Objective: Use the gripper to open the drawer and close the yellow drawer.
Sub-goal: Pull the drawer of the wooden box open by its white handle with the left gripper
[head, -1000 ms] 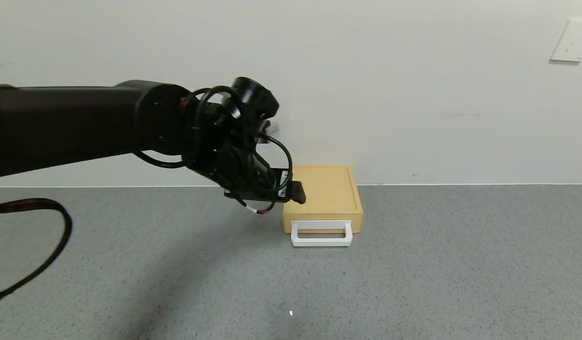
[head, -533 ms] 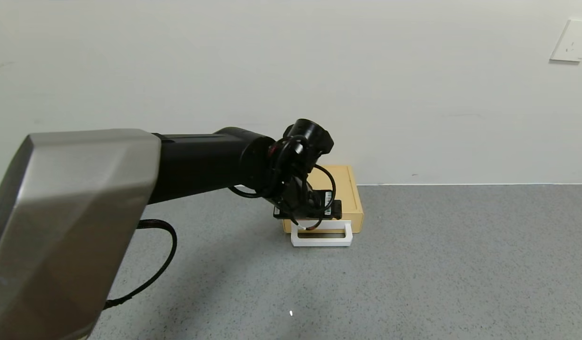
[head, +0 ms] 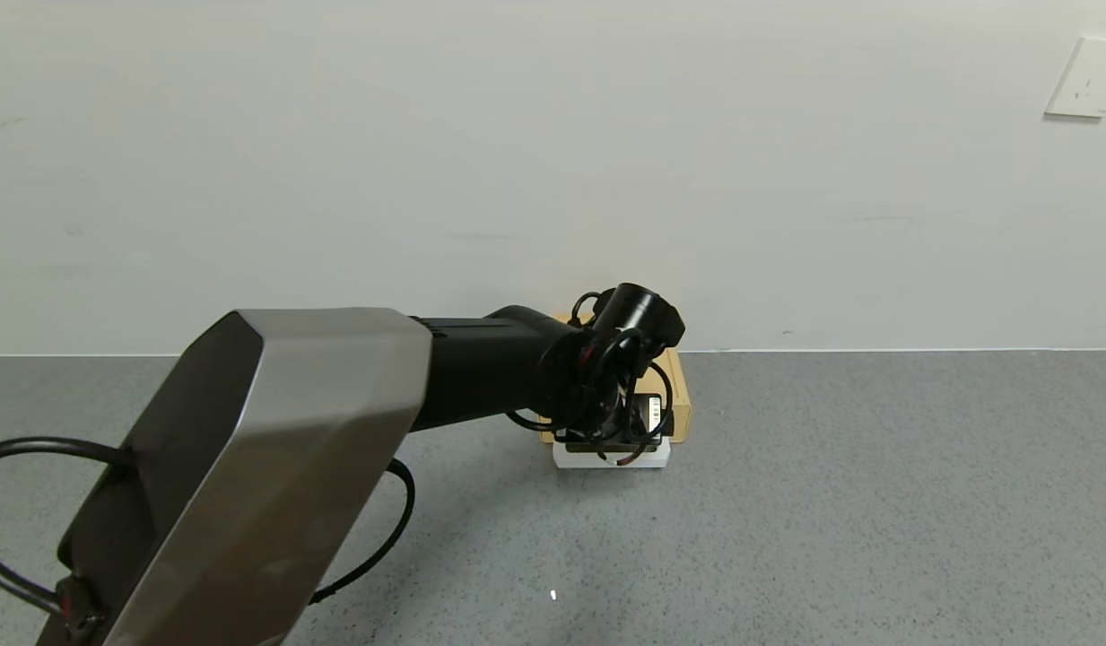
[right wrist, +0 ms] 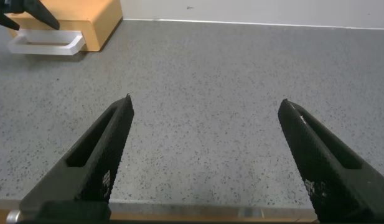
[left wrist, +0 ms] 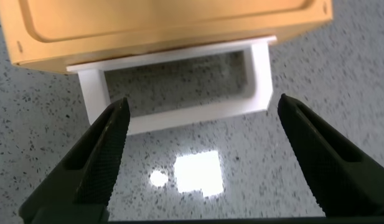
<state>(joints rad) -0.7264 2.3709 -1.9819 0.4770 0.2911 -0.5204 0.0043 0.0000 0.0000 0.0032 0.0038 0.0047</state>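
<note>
I see the drawer (head: pixel 680 405) pushed into its yellow casing by the wall on the bench (head: pixel 831 502), white handle (left wrist: pixel 179 112) facing me. My left gripper (left wrist: pixel 201 158) hangs just above that handle, released wide. My right gripper (right wrist: pixel 204 155), well apart, is released too.

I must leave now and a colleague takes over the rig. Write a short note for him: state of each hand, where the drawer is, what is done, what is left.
Left hand: open, hanging just above the drawer's white handle, fingers spread to either side of it, not gripping.
Right hand: open, parked over bare grey bench top, off to the side of the box.
Drawer: shut inside its yellow casing, which sits on the bench by the wall, handle facing the robot.
Done: the left arm has been brought to the handle.
Left: lower and close on the handle, pull the drawer open, then push it shut.
</note>
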